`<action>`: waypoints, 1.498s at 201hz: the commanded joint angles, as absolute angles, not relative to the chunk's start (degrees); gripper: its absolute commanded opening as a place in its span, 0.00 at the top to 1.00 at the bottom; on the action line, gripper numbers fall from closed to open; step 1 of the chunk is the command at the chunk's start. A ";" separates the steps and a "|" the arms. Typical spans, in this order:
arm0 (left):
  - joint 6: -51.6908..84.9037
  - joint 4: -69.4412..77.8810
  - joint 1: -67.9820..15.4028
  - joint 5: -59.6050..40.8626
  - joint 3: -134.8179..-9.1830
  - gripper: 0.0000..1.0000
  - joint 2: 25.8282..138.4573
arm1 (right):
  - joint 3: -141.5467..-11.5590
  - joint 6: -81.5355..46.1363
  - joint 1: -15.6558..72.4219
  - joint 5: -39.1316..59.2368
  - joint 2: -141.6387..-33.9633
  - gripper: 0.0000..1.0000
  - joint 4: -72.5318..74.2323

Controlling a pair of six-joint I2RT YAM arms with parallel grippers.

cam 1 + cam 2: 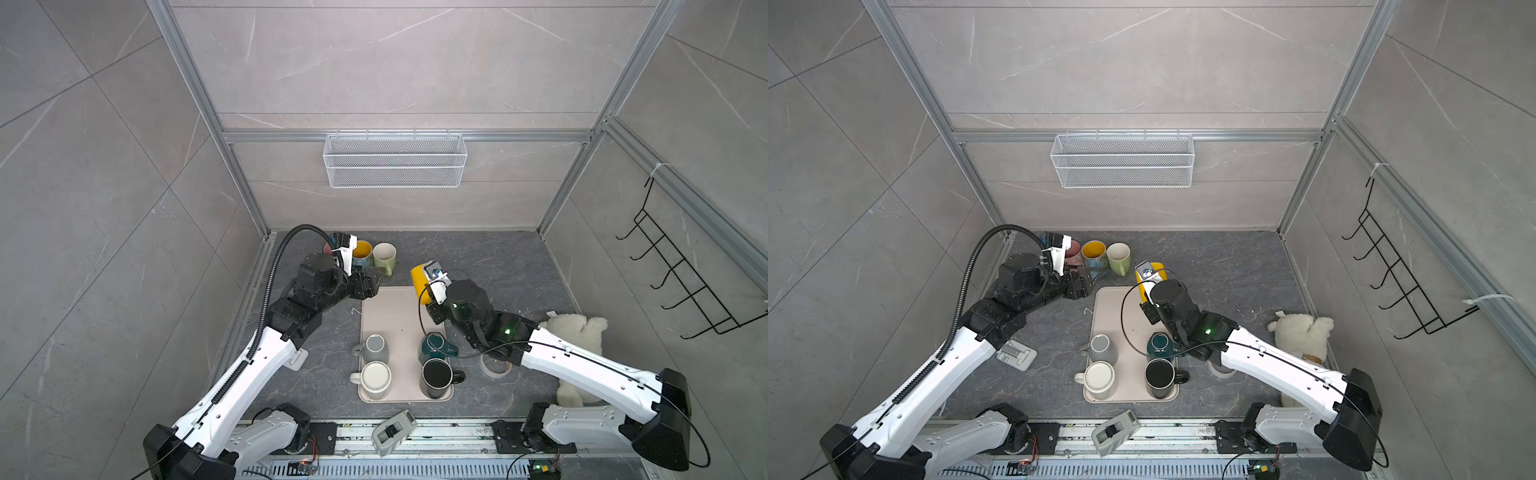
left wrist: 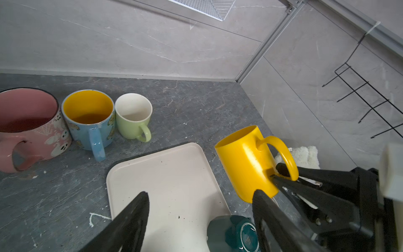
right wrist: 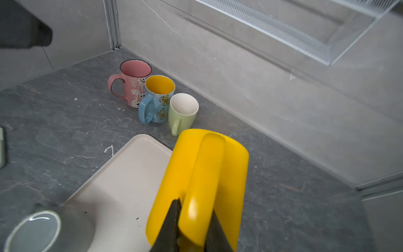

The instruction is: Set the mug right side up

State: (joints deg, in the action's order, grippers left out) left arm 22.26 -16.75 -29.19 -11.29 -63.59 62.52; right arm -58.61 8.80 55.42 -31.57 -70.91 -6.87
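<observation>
top views both show a dark grey veined countertop (image 1: 511,270) boxed in by grey tiled walls, with a white mesh basket (image 1: 395,160) on the back wall and a black hook rack (image 1: 681,259) on the side wall. the yellow mug (image 2: 246,161) is held at the far right corner of the beige tray (image 2: 170,174), its long axis tilted off vertical, mouth up and leaning toward the back wall. the right gripper (image 3: 195,208) pinches its handle; the left gripper (image 2: 200,194) is spread wide, empty.
</observation>
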 commanded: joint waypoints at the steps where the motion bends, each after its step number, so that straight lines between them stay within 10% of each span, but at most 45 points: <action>1: 21.05 -18.24 -28.95 -17.40 -68.21 0.24 63.76 | -56.74 28.04 59.43 -46.36 -72.10 1.00 11.23; 113: 18.10 -24.61 -29.00 -24.22 -76.72 0.24 68.38 | -49.68 76.28 66.69 -54.30 -86.21 1.00 63.36; 301: 19.92 -25.58 -28.96 -28.23 -75.56 0.41 71.12 | -51.85 85.58 68.19 -51.11 -92.26 1.00 71.31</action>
State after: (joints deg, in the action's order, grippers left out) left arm 19.53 -25.67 -29.19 -26.44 -75.11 70.96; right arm -49.80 83.68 67.61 -52.49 -91.64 64.79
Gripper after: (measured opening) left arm 0.612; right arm 0.169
